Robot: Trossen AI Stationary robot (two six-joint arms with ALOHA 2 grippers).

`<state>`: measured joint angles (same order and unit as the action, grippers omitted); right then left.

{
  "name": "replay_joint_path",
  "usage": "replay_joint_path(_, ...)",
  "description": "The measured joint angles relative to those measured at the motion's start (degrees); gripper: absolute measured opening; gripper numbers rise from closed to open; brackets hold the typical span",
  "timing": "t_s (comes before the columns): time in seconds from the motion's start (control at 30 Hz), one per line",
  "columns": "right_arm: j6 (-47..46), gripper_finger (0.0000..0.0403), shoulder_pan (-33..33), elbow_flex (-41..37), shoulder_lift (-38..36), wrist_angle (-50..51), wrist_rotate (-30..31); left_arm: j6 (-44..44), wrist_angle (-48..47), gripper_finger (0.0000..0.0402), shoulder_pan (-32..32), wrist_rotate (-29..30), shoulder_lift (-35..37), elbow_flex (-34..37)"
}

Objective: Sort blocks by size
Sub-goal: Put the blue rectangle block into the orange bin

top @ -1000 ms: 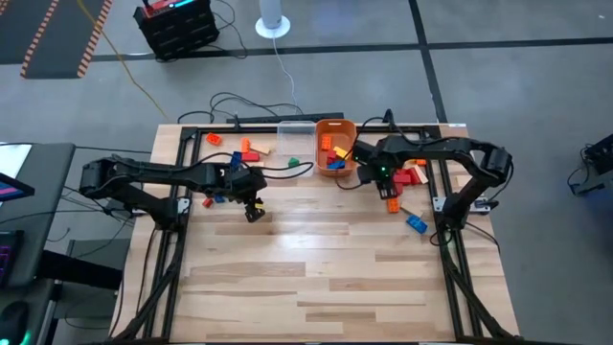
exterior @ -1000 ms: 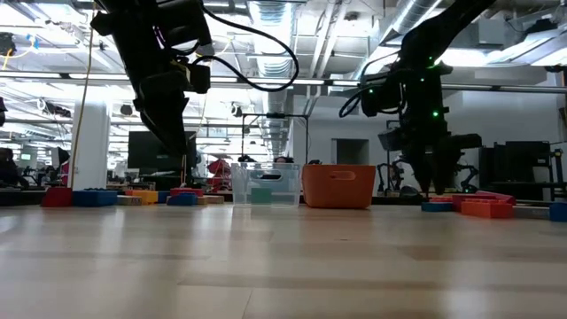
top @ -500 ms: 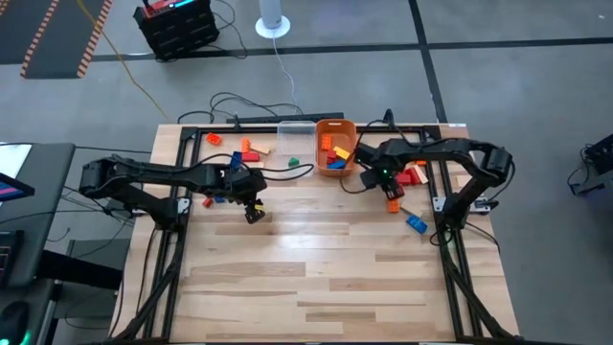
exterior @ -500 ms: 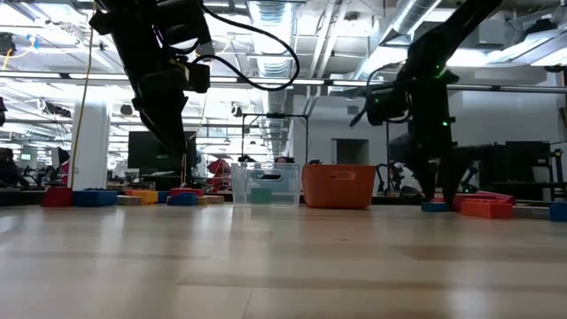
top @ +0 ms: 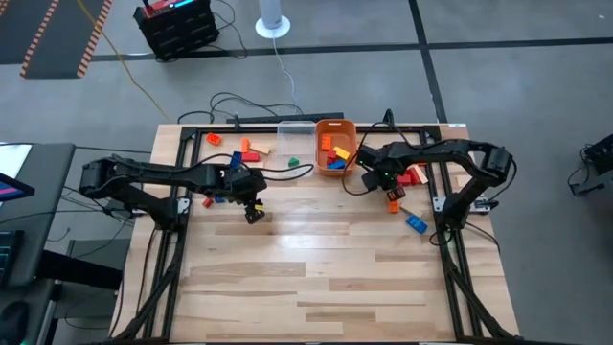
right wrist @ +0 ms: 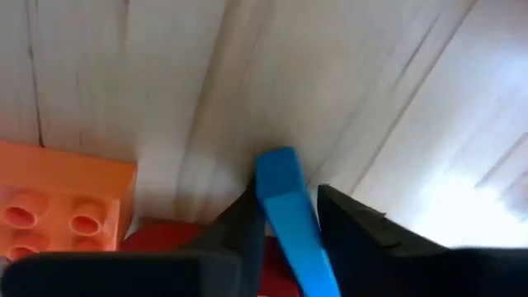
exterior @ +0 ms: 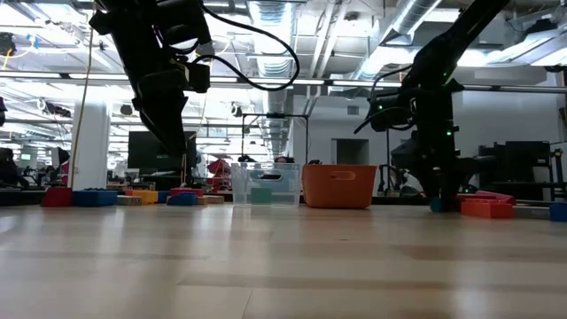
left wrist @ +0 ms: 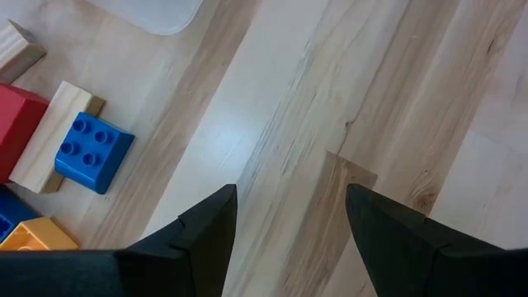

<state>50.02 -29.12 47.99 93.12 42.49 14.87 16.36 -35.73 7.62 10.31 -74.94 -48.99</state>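
Blue block (right wrist: 287,216) — clamped in right pincer (right wrist: 285,235) | left pincer (left wrist: 285,223) — apart, over bare wood

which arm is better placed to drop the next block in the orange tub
The right. Its gripper is already shut on a blue block close beside the orange tub, while the left gripper hangs open and empty over bare table.

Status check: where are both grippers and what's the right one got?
Right gripper shut on a blue block, low over the table beside the orange block. Left gripper open, empty, over bare wood. Nothing in the way.
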Motion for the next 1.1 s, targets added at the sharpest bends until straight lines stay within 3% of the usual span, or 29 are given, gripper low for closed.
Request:
replay_joint_path(0.13, 0.00, 0.0081, 0.06, 0.10, -0.04, 0.35, 0.02, -0.03, -0.02, 0.0222, 0.00, 0.00, 0.00, 0.00)
replay_joint_path(0.4, -3.95, 0.0081, 1.59, 5.82, -2.43, 6.56, 6.18, -0.05, 0.00, 0.0222, 0.00, 0.00, 0.00, 0.00)
replay_joint_path(0.67, -10.59, 0.0081, 4.10, 11.27, -10.50, -5.85, 6.94, 0.00, 0.00, 0.0222, 0.00, 0.00, 0.00, 0.00)
replay_joint_path(0.77, -14.98, 0.0083, 4.81, 11.52, -13.17, -14.44, 2.70, 0.00, 0.05, 0.0222, 0.00, 0.00, 0.00, 0.00)
replay_joint_path(0.9, -25.49, 0.0093, 4.50, 11.59, -13.49, -23.51, -8.23, 0.09, 0.07, 0.0222, 0.00, 0.02, 0.00, 0.00)
replay_joint_path(1.1, -34.65, 0.0097, 2.60, 11.61, -6.05, -24.66, -15.55, 0.41, 0.05, 0.0222, 0.00, 0.02, 0.00, 0.00)
